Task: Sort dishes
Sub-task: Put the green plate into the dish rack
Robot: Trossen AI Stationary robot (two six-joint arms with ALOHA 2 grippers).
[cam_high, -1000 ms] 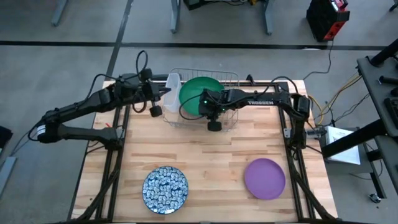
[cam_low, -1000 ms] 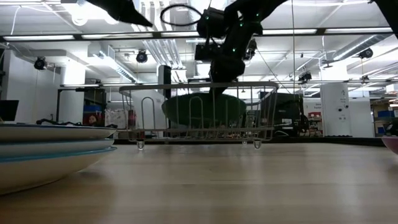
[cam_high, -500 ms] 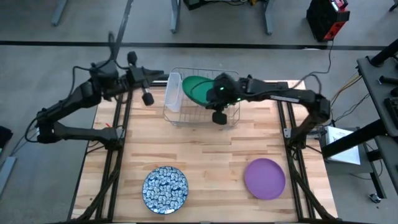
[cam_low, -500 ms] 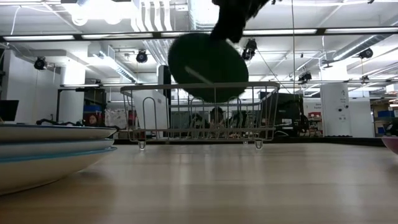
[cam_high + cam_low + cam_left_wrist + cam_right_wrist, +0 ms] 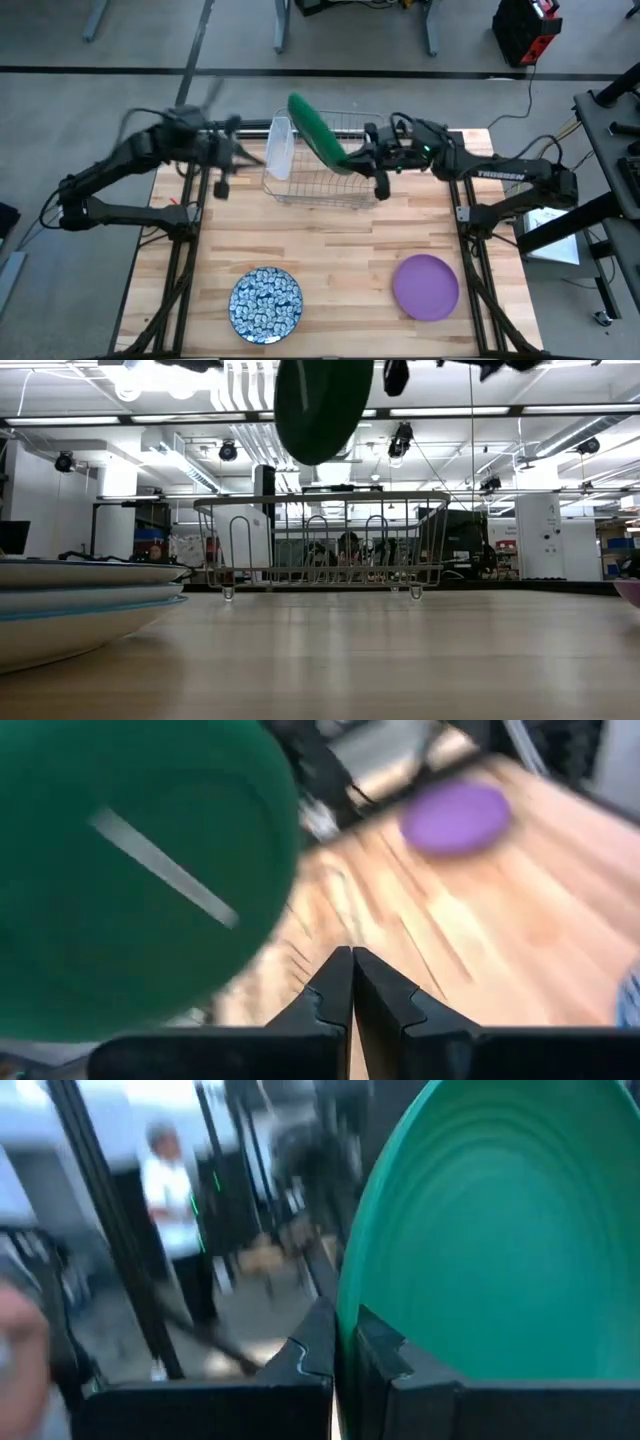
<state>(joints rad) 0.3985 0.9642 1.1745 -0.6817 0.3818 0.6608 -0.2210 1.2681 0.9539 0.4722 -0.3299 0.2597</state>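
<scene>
Hard to see: our left arm is smeared in the high view, so we only place the left gripper (image 5: 222,160) roughly, just left of the dish rack (image 5: 325,160) and over the table near its back edge. In the low view both arms are cut off at the frame's top, and so is the top of the green plate (image 5: 322,405).
Also hard to see: a person shows in the right wrist view past the plate, too soft to say more.
Writing: we can read "TROSSEN" on the right arm's forearm in the high view, right of the rack. Nothing else legible.
Right arm: stretched out from the table's right side toward the rack, with the right gripper (image 5: 352,158) over the rack's right half.
Right gripper state: fingers (image 5: 385,1355) clamped on the green plate's rim, the plate on edge and tilted, up in the air over the rack and clear of its wires.
Left gripper state: fingers (image 5: 375,995) pressed together with nothing between them, pointing toward the green plate.
Other dishes: purple plate (image 5: 426,286) flat on the table, well in front of the rack toward the right; blue-and-white plate (image 5: 266,303) flat, well in front toward the left.
Tub: clear plastic tub (image 5: 280,148) standing on edge against the rack's left end.
</scene>
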